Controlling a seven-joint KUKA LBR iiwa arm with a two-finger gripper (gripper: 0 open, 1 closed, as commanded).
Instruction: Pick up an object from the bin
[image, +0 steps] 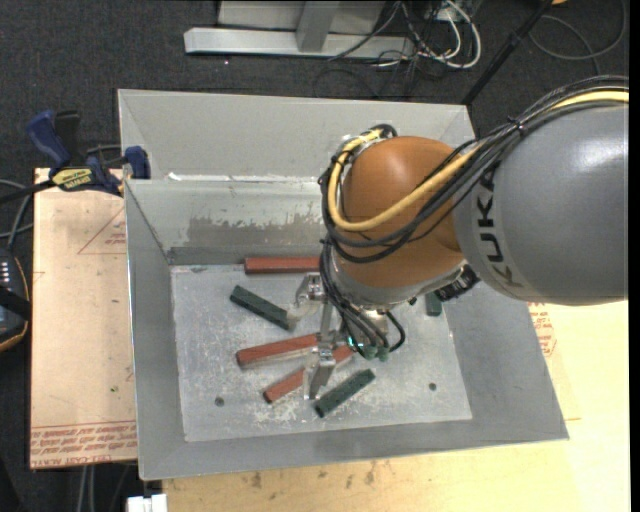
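Arm (560, 200) down from right; tool (320, 378) beside short red stick (284, 386).

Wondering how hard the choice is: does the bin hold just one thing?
No, it holds several, like a red-brown bar and a dark green bar.

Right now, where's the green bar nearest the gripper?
In the camera view the green bar lies slanted near the bin's front, just below-right of the gripper, with a short red-brown bar to its left.

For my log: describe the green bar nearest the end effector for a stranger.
In the grey bin, look near the front wall. The dark green bar lies slanted, just beside the end effector. The nearest other bars are red-brown.
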